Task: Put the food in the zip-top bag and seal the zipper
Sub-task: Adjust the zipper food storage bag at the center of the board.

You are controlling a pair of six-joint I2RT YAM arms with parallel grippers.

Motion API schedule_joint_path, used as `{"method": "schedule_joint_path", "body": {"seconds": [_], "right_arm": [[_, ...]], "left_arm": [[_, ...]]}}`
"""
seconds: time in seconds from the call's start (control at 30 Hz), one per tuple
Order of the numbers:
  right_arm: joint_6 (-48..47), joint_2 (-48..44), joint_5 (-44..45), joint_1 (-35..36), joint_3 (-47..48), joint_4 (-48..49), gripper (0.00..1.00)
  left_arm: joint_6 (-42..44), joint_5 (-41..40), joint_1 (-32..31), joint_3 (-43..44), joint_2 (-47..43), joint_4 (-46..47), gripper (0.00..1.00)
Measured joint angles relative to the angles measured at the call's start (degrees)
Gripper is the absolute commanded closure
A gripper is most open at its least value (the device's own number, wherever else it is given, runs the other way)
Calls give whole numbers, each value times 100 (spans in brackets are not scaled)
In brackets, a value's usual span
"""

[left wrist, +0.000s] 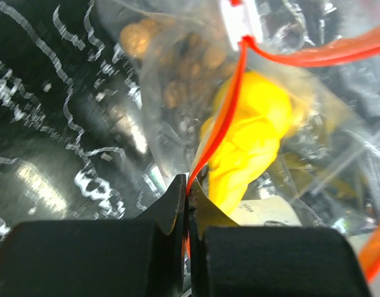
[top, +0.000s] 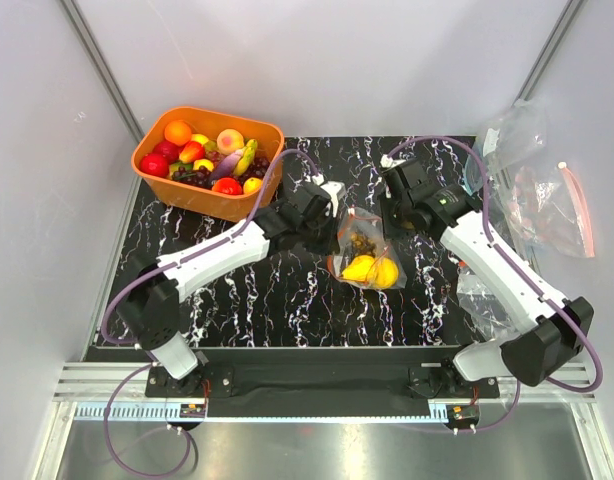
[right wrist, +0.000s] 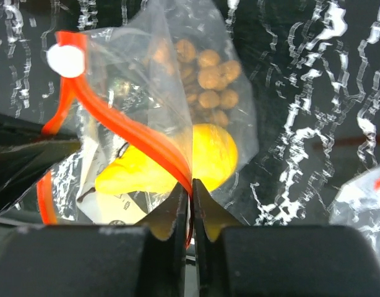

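The small clear zip-top bag (top: 365, 252) hangs between my two grippers over the black marble table. Inside it are yellow fruit (top: 370, 270) and a brown cluster of grapes (top: 363, 243). My left gripper (top: 330, 215) is shut on the orange-red zipper (left wrist: 224, 108) at one end of the bag's mouth; the yellow fruit (left wrist: 252, 139) shows just behind it. My right gripper (top: 391, 215) is shut on the zipper (right wrist: 131, 133) at the other end. A white slider (right wrist: 65, 60) sits on the strip, with the yellow fruit (right wrist: 211, 151) and brown grapes (right wrist: 205, 77) below.
An orange basket (top: 209, 160) with several toy fruits stands at the back left. A larger clear bag with a thin pink-red strip (top: 552, 205) and another clear bag (top: 509, 130) lie at the right. A further clear bag (top: 477, 290) lies under the right arm.
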Motion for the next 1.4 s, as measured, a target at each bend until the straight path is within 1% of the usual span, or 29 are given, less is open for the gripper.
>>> {"method": "schedule_joint_path", "body": {"seconds": [0.07,0.1,0.13,0.2,0.33,0.4,0.47,0.57,0.83,1.03,1.27,1.3,1.4], "right_arm": [[-61,-44,-142,0,-98,133,84],[-76,-68,-192,0,-118,179,74],[-87,-94,-271,0,-120,225,67],[-76,-138,-358,0,-120,284,50],[-52,-153,-627,0,-120,297,46],[-11,-166,-802,2,-122,310,46],[52,-201,-979,9,-140,361,51],[192,-278,-1165,44,-146,382,52],[450,-428,-1392,280,-203,378,53],[518,-422,-1475,291,-365,378,50],[551,-293,-1427,313,-297,393,51],[551,-238,-1416,315,-269,398,52],[566,-101,-1368,319,-227,428,61]], "left_arm": [[22,-125,17,-20,0,-85,100],[31,-175,31,-17,-11,-87,100],[39,-205,42,-17,-24,-87,100],[42,-232,81,-17,-50,-87,100],[39,-240,133,-17,-120,-79,100],[39,-247,138,0,-138,-76,100],[39,-267,138,31,-138,-92,100],[39,-284,149,66,-138,-92,100],[39,-289,262,87,-138,-92,100],[35,-282,306,107,-138,-92,100],[-4,-197,304,107,-223,-92,100],[-13,-177,304,107,-247,-90,100],[-72,-129,282,107,-356,-81,100]]}}
